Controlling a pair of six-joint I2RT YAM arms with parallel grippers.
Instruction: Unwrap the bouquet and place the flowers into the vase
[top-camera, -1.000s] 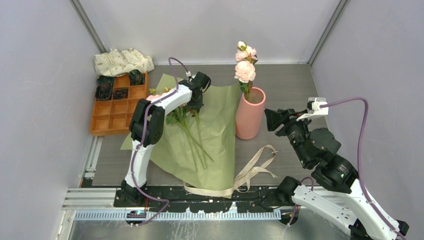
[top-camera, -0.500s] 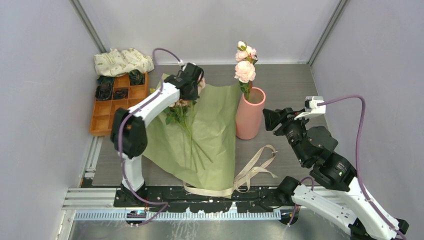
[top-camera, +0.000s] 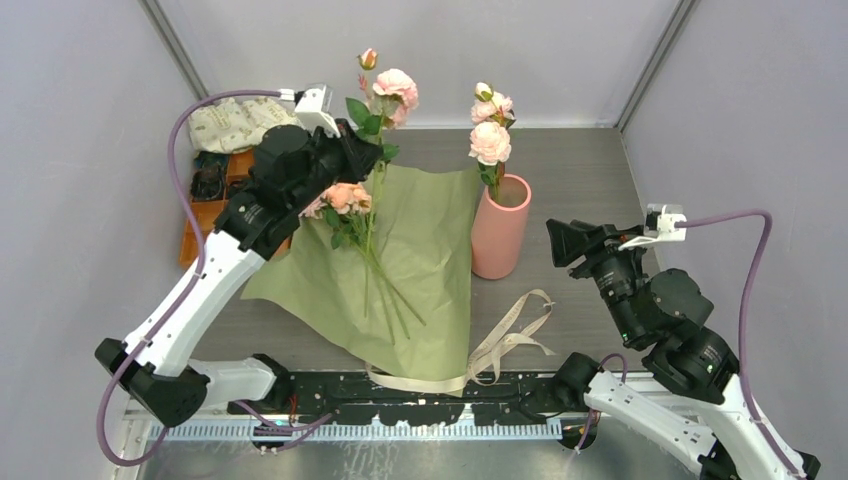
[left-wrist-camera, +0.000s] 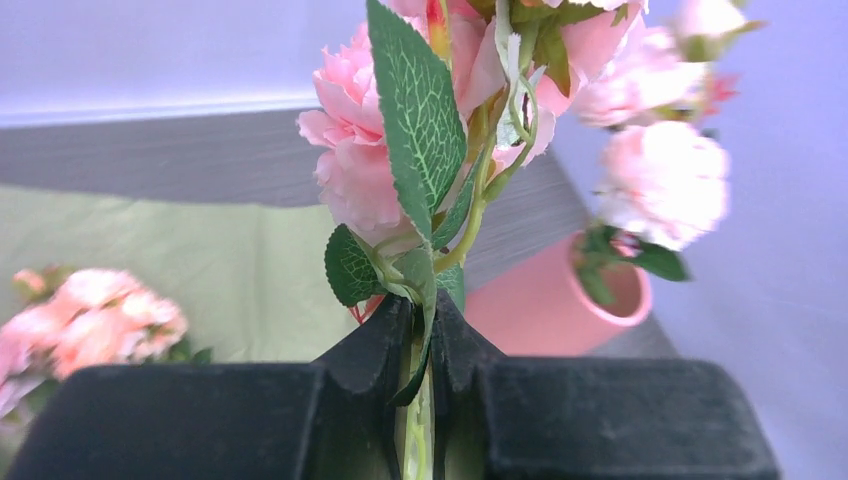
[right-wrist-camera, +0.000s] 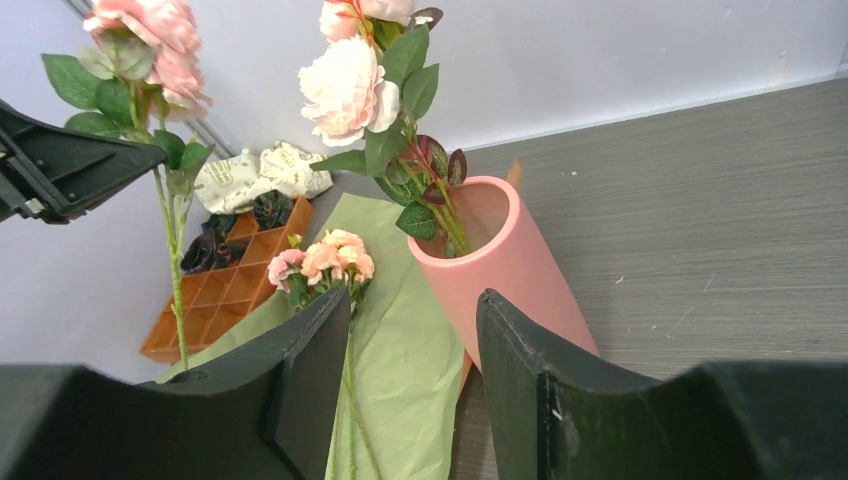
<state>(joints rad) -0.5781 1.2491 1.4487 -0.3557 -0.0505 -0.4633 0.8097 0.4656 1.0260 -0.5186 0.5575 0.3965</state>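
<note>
On the grey bench (top-camera: 580, 170), the biggest thing is the olive-green paper (top-camera: 430, 260), opened flat at the centre and trailing toward 7 o'clock, so the bouquet looks unwrapped. The left arm (top-camera: 210, 280) reaches up from 7 o'clock toward 11, and the right arm (top-camera: 660, 310) waits at 4 o'clock. An orange tray (top-camera: 215, 240) sits at 9 o'clock with a cream cloth bundle (top-camera: 235, 120) beyond it at 10. The vase (top-camera: 500, 235) stands upright just beside the paper's 3 o'clock edge, already carrying one flower (top-camera: 490, 143), and the beige ribbon (top-camera: 510, 335) lies loose at 5 o'clock. The loose flowers (top-camera: 345, 197) rest on the paper, blooms toward 11, stems pointing to 6. The left jaws are pinched on the lifted flower (top-camera: 396, 85) just under its leaves, holding it upright in the air at 11 o'clock. The right jaws stand spread and empty, facing the vase. The stem looks light, thin and springy, the blooms soft and easily crushed, so the bare stem below the leaves seems the place to grip. The long tail will probably sway, and the narrow mouth, partly filled, leaves little room at its 9 o'clock side.
</note>
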